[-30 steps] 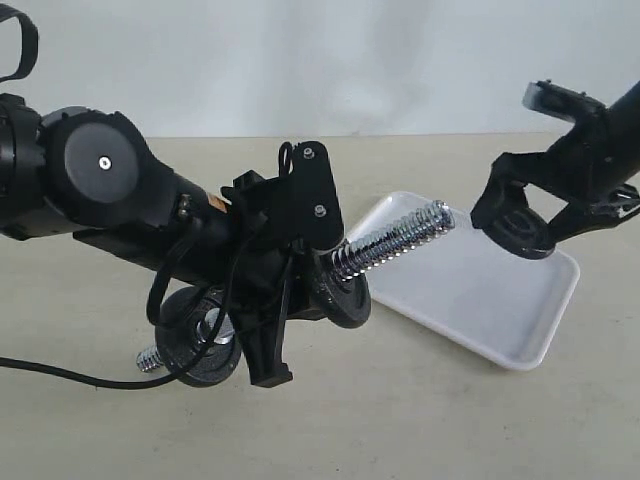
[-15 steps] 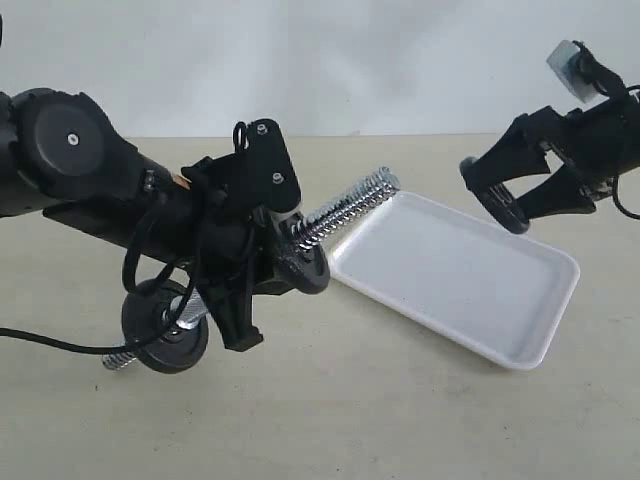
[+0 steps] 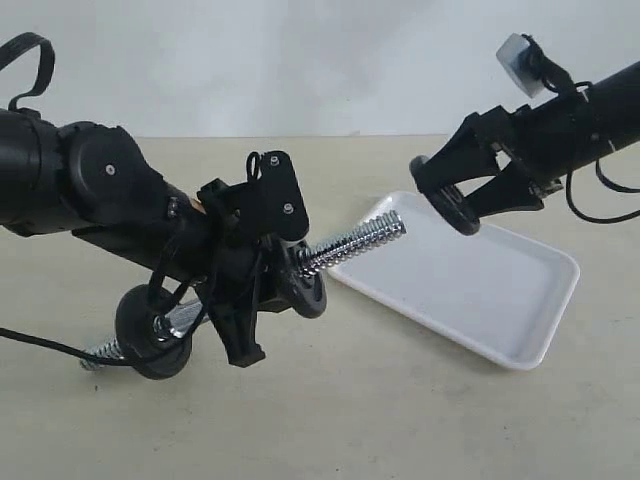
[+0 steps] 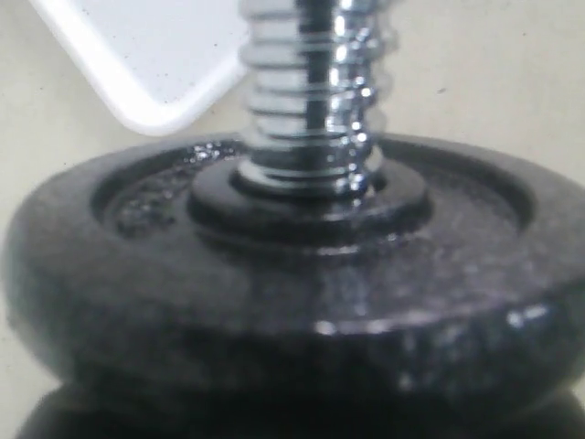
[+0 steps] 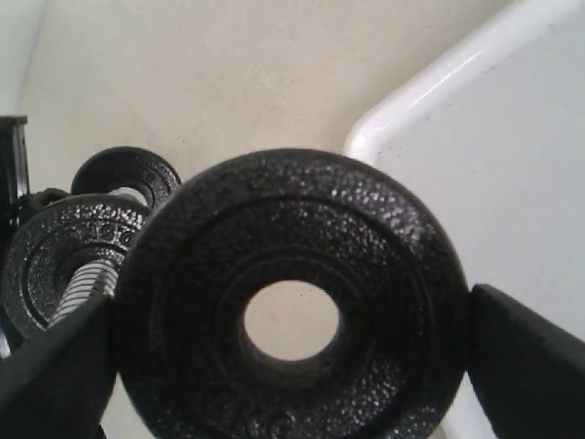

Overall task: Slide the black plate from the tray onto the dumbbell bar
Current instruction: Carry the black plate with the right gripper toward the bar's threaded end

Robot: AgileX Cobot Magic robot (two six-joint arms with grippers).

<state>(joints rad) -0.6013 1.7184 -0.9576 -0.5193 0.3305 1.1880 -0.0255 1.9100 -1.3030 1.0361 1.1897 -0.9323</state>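
My left gripper (image 3: 240,295) is shut on the smooth middle of the dumbbell bar (image 3: 352,244), holding it in the air between its two bolted black discs (image 3: 303,287). The free threaded end (image 4: 311,91) slants up to the right, over the near corner of the white tray (image 3: 500,295). My right gripper (image 3: 470,200) is shut on the black plate (image 3: 446,208), held on edge above the tray, a short gap right of the thread tip. In the right wrist view the plate (image 5: 384,274) sits between both fingers (image 5: 526,357), with the bar end (image 5: 87,288) off to one side of its hole.
A beige tabletop (image 3: 400,420) lies under everything. A black cable (image 3: 40,345) trails from the left arm across the table's left side. The second bolted disc (image 3: 150,332) and the bar's other threaded end hang low near the table.
My right gripper has carried the black plate leftward, closer to the bar's threaded tip. The left arm has pulled the bar back to the left and re-angled it.
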